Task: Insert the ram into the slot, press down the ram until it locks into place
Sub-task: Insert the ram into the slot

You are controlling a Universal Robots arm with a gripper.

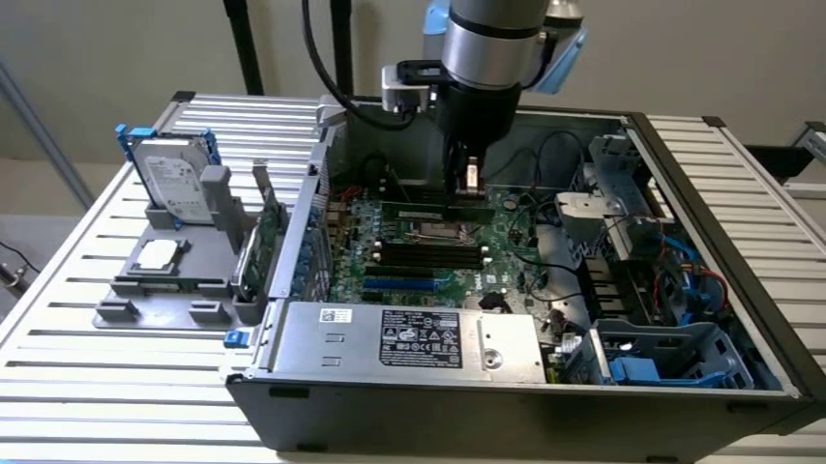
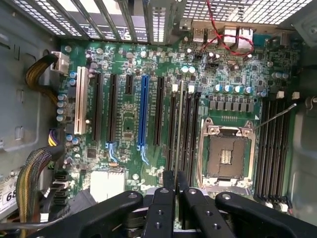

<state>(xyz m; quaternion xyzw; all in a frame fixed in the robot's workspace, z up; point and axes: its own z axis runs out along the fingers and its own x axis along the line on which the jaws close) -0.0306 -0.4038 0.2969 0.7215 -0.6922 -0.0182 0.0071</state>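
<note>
Pretty plain stuff: the claw [image 2: 176, 181] was matte black plastic, the long narrow slot [image 2: 171, 129] smooth black plastic, the ribbed desk [image 1: 77, 387] dull bare metal.

Silver-grey cylindrical arm [image 1: 490, 43], black band, pale blue caps at 3 o'clock. Black cable [image 1: 319, 66] loops off at 9 o'clock, small grey box [image 1: 402, 92] bolted there too. Matte black gripper [image 2: 176, 174]: two slim fingers [image 2: 164, 208], linkage bars with round pivot screws.
</note>
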